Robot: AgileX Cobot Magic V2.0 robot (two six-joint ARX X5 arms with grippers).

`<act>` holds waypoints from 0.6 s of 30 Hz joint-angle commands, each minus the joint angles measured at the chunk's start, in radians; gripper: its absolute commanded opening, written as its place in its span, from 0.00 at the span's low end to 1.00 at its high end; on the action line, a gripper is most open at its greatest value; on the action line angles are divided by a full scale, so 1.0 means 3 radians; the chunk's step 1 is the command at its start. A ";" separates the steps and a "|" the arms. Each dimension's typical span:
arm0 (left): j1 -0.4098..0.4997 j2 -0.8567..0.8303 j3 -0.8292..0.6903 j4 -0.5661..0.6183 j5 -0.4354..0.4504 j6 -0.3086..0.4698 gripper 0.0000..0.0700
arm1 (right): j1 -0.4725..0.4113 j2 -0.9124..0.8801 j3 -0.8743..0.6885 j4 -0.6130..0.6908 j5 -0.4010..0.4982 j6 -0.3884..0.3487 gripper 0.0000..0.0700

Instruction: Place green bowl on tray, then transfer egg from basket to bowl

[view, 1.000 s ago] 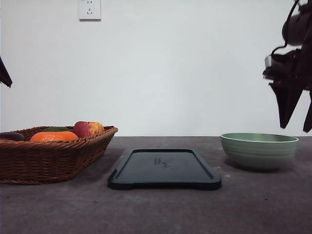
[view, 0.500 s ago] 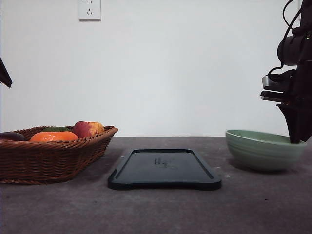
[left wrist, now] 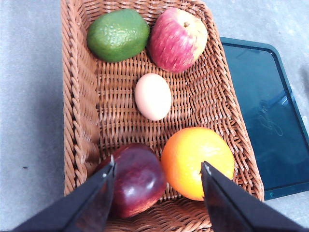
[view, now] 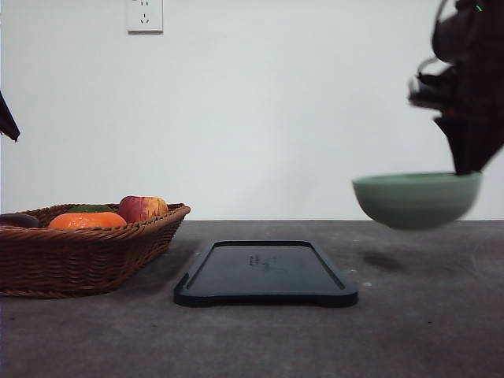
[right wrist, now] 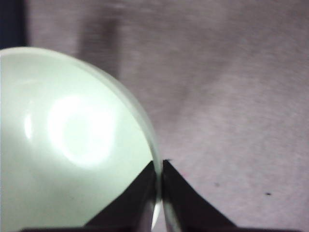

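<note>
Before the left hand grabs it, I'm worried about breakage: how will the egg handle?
The egg looks smooth and rounded, so it may slip or roll on the basket weave. It lies loose, touching no fruit, so a nudge could shift it. Probably a thin shell: close gently.

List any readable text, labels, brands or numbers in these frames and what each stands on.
No text can be read.
Flat dark teal rectangular tray: a faint pale marking at its centre, seen in the front and left wrist views, too small and blurred to read.
White wall socket: no lettering legible.
</note>
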 commanded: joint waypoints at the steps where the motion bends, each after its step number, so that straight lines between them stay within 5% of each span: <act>1: -0.0003 0.0024 0.0062 0.0036 0.0011 -0.0001 0.50 | 0.0129 0.0062 0.0150 -0.0009 -0.0094 -0.0003 0.00; 10: -0.0003 0.0024 0.0062 0.0036 0.0011 -0.0001 0.50 | 0.0760 0.0197 0.0223 0.0528 -0.0050 0.0188 0.00; 18: -0.0003 0.0024 0.0062 0.0035 0.0011 -0.0001 0.50 | 0.1013 0.0525 0.0223 0.0805 -0.0049 0.0241 0.00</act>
